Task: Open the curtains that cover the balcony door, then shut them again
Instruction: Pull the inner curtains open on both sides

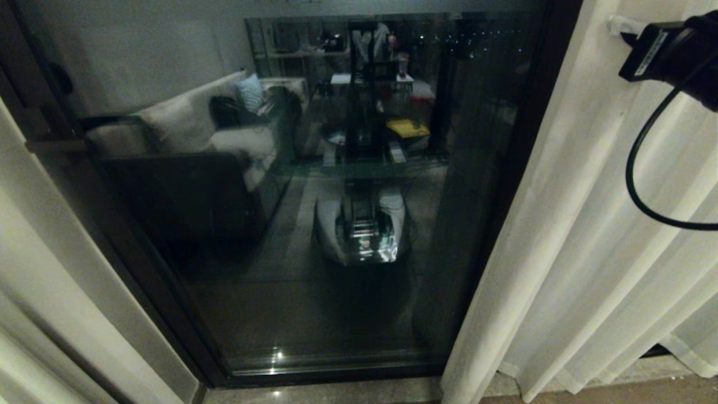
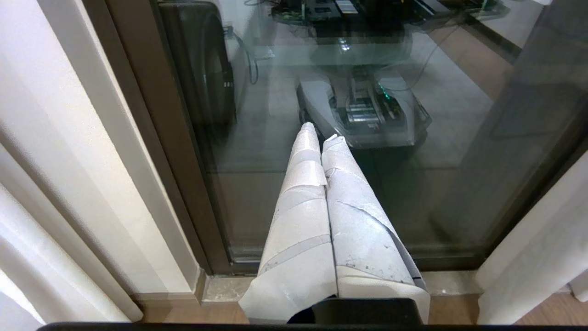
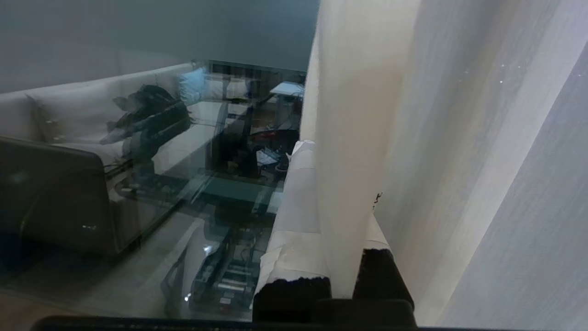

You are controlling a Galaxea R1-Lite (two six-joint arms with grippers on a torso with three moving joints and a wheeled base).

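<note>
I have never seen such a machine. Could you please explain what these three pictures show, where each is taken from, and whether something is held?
A two-armed wheeled robot faces the balcony door; its reflection shows in the glass. The wide picture comes from its head. The other two come from cameras on its wrists, looking along the taped fingers. The right gripper, up by the right-hand curtain, is shut on that curtain's edge. The left gripper is shut on nothing, hanging low before the glass. Another curtain panel hangs at the left.

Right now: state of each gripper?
Left gripper: shut, holding nothing.
Right gripper: shut on the cream pleated right curtain panel's edge.
</note>
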